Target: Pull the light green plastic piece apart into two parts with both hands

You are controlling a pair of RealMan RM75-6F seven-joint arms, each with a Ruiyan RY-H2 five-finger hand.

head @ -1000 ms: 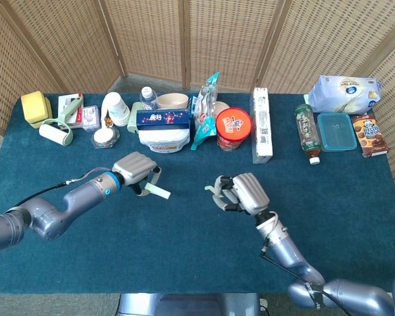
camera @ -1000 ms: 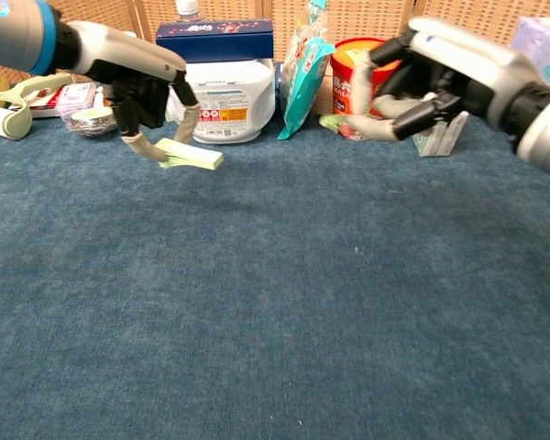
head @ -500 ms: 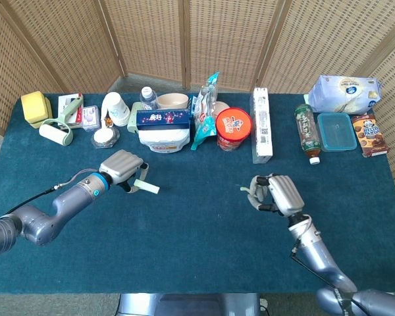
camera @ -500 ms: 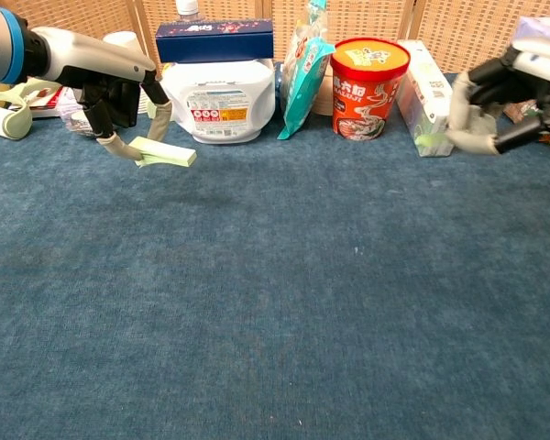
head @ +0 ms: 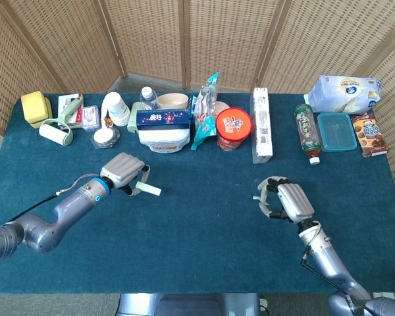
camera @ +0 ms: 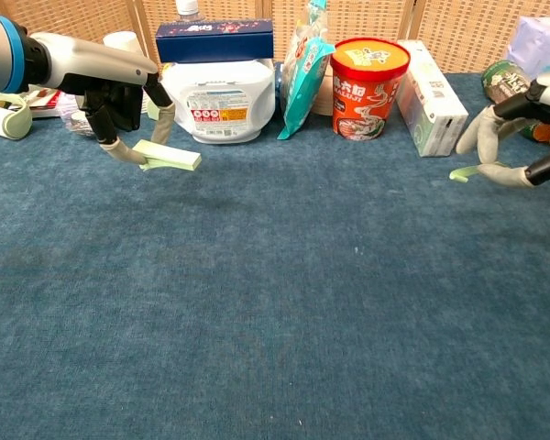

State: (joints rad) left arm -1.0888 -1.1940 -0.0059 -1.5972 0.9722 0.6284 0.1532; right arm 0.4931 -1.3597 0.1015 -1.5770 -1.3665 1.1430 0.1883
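Note:
The light green plastic piece is in two parts. My left hand (head: 124, 172) (camera: 119, 90) grips the longer flat part (head: 149, 189) (camera: 170, 156) at left of centre, just above the blue cloth, and the part sticks out to the right of the fingers. Far to the right, my right hand (head: 287, 201) (camera: 518, 137) pinches the small thin part (head: 259, 197) (camera: 465, 172) at its fingertips, low over the cloth. A wide stretch of cloth lies between the two hands.
Along the back stand a lint roller (head: 55, 129), paper cup (head: 116, 108), white tub (head: 162, 139) with a blue box on it, teal snack bag (head: 205, 112), red noodle cup (head: 233, 128), long white box (head: 262, 124), bottle (head: 307, 133) and blue-lidded container (head: 336, 131).
My right hand has carried the small part right and toward the front edge, widening the gap. My left hand with the longer part has shifted slightly left.

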